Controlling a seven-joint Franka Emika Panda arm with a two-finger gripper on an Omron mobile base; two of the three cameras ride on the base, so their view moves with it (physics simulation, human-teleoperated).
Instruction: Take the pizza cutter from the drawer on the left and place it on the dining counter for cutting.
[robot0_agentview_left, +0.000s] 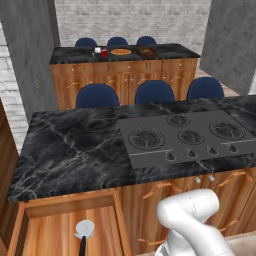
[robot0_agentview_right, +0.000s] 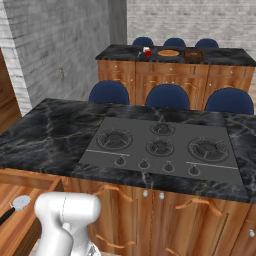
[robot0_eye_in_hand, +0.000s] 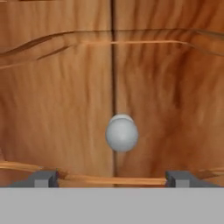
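pizza cutter (robot0_agentview_left: 83, 233) in open drawer (robot0_agentview_left: 47, 232)

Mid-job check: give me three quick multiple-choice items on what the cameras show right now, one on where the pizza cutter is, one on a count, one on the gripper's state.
1. Where is the pizza cutter?
A. On the cooktop
B. Inside the open drawer
C. On the dining counter

2. How many burners does the cooktop have?
A. Two
B. Six
C. Four

3. How does the gripper stand?
A. Open, holding nothing
B. Shut on the cutter
C. Shut on a knob

Answers:
1. B: the left base view shows its round blade and dark handle lying on the drawer's wooden floor.
2. C: four burner rings show on the grey plate in both base views.
3. A: in the hand view the fingertips sit wide apart, with a round silver knob on a wooden front ahead of them, not touched.
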